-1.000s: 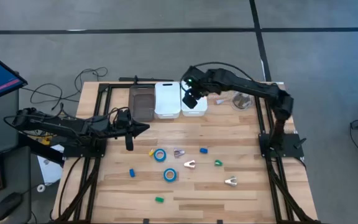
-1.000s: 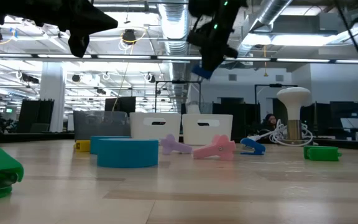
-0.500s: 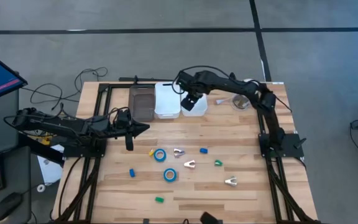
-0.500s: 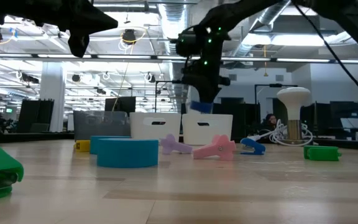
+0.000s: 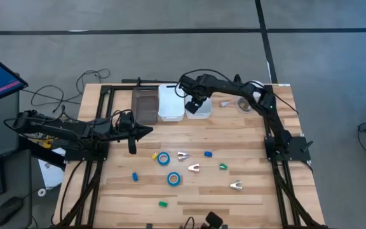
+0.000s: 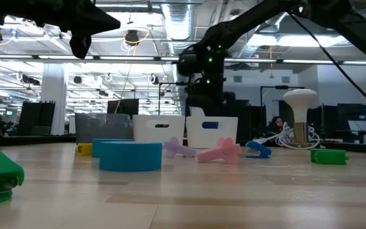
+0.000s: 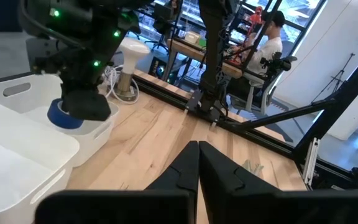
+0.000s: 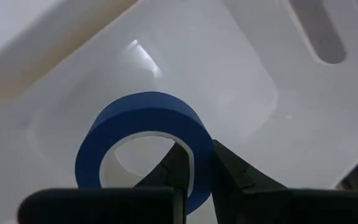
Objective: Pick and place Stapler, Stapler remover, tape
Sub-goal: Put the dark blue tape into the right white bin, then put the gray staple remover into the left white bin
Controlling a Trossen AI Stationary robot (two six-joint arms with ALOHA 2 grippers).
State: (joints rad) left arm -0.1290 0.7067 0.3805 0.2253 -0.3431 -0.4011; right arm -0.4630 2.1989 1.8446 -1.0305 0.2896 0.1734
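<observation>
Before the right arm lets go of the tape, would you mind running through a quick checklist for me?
1. Right gripper clamps the bright-blue tape roll by its wall: ok.
2. Roll is over the rightmost white plastic bin: ok.
3. Roll touches the bin floor: cannot tell.
4. Bin interior under the roll is bare: ok.
5. Left gripper is parked away at the table's left: ok.
6. Two more blue tape rolls wait on the wooden table: ok.

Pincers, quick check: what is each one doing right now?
Left pincer: shut, holding nothing, hovering above the table.
Right pincer: shut on a blue tape roll, down inside the white bin.
</observation>
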